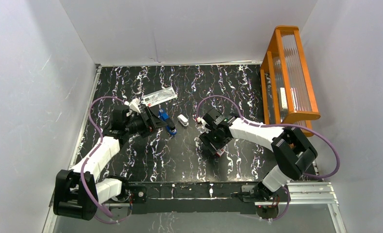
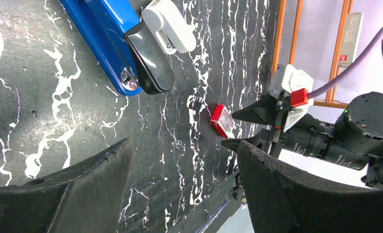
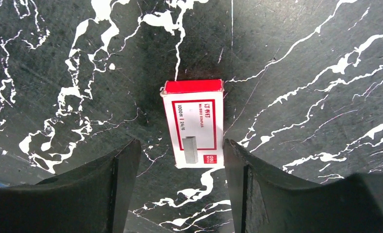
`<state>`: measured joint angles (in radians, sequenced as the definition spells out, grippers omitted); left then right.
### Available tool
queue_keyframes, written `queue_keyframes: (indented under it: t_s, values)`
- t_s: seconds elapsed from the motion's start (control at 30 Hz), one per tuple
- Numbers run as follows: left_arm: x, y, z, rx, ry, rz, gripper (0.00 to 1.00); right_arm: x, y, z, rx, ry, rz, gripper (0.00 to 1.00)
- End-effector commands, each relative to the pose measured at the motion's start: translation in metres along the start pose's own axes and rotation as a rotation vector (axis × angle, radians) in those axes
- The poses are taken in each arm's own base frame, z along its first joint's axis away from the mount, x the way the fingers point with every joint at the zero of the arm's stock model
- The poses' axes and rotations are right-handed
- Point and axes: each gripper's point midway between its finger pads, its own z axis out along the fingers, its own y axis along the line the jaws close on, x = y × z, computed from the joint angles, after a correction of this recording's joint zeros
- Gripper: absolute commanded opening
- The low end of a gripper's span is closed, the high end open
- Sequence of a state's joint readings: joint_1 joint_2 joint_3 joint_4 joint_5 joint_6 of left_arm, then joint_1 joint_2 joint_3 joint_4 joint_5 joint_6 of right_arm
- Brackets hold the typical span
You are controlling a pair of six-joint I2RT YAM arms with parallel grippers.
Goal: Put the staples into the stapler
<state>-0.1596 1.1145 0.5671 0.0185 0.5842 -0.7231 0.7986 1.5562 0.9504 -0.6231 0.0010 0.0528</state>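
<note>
Staple box [image 3: 193, 124]: small flat cardboard rectangle, white face up with a red frame, red print and a grey staple picture, one end flap solid red. It lies flat on the bench [image 1: 179, 160], to the right of the stapler [image 1: 166, 121] and nearer the arm bases, well apart from it. Its long axis runs in line with the right claw [image 3: 180, 144], red end pointing away from the wrist. The right claw is open, straddling the box's white end. One finger sits at the box's edge and the other shows a gap, so nothing is pinched. From the top camera the box is mostly hidden under that claw [image 1: 217, 148]. The stapler is a glossy blue plastic body with a shiny black part alongside and a small metal rivet at one end. It is elongated and lies on the bench with its long axis running roughly far-to-near, slightly slanted. A small white rounded plastic piece [image 1: 183, 120] sits just beside the stapler on its right; I cannot tell if they touch. The left claw [image 2: 182, 145] sits just left of the stapler, matte black wedge fingers wide apart, holding nothing, only bare bench between them. A flat clear packet [image 1: 158, 96] lies just beyond the stapler. An orange frame rack with ribbed clear panels [image 1: 289, 73] stands far right of the stapler. The bench top is black with white marble-like veins.
</note>
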Motion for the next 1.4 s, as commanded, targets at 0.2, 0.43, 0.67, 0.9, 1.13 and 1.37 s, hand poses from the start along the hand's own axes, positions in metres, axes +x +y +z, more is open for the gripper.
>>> queue_keyframes:
  t_s: [0.2, 0.43, 0.67, 0.9, 1.13, 1.37]
  values:
    - [0.008, -0.012, 0.006, 0.061, 0.091, -0.049, 0.76, -0.004, -0.010, 0.012, 0.053, 0.039, -0.019, 0.65]
    - [0.011, -0.009, 0.008, 0.046, 0.102, -0.079, 0.77, -0.012, -0.008, 0.010, 0.039, 0.015, -0.049, 0.45]
    - [0.046, -0.011, 0.005, 0.061, 0.196, -0.161, 0.71, -0.037, 0.033, -0.007, -0.165, -0.164, -0.290, 0.41]
    - [0.092, -0.017, 0.016, 0.103, 0.370, -0.195, 0.63, -0.053, 0.053, -0.012, -0.233, -0.250, -0.412, 0.42]
    - [0.098, -0.033, 0.020, 0.287, 0.295, -0.239, 0.49, -0.059, 0.075, -0.005, -0.326, -0.287, -0.484, 0.44]
    - [0.110, -0.034, 0.026, 0.298, 0.293, -0.208, 0.47, -0.065, 0.091, 0.003, -0.357, -0.291, -0.532, 0.46]
